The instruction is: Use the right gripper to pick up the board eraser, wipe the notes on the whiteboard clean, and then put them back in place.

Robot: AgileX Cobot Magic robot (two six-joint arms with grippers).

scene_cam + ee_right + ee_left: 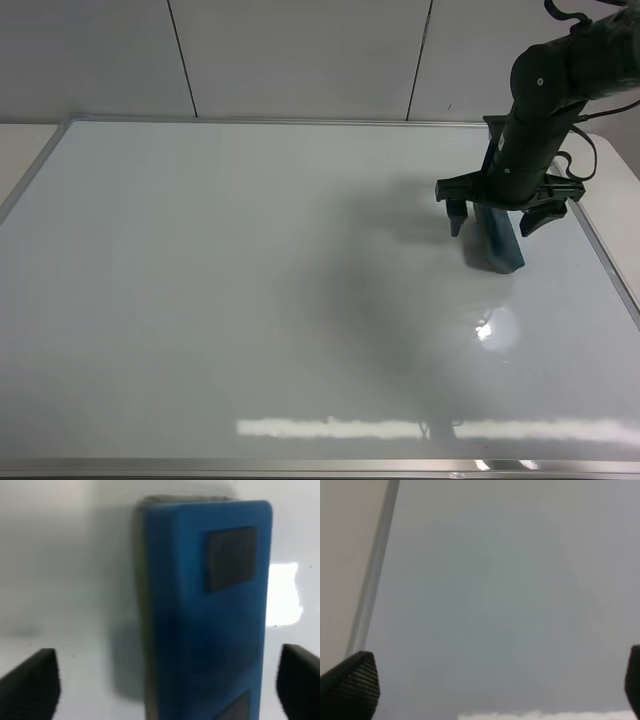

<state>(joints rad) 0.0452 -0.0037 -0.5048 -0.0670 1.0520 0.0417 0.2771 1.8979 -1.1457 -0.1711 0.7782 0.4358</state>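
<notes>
Whiteboard (250, 300): no marks visible; wiping apparently done. Eraser (497, 240): lying on board near right edge. Right pincer (497, 212): spread wide, straddling eraser, not gripping. Remaining: withdraw.

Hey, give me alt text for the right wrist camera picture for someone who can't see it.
A blue board eraser with dark grey square patches lies on the glossy whiteboard, between the spread black fingertips of the open right hand. No marker notes are visible.

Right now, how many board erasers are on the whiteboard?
1. The board eraser lies near the whiteboard's right edge, between the open fingers of the right gripper. No others visible.
</notes>
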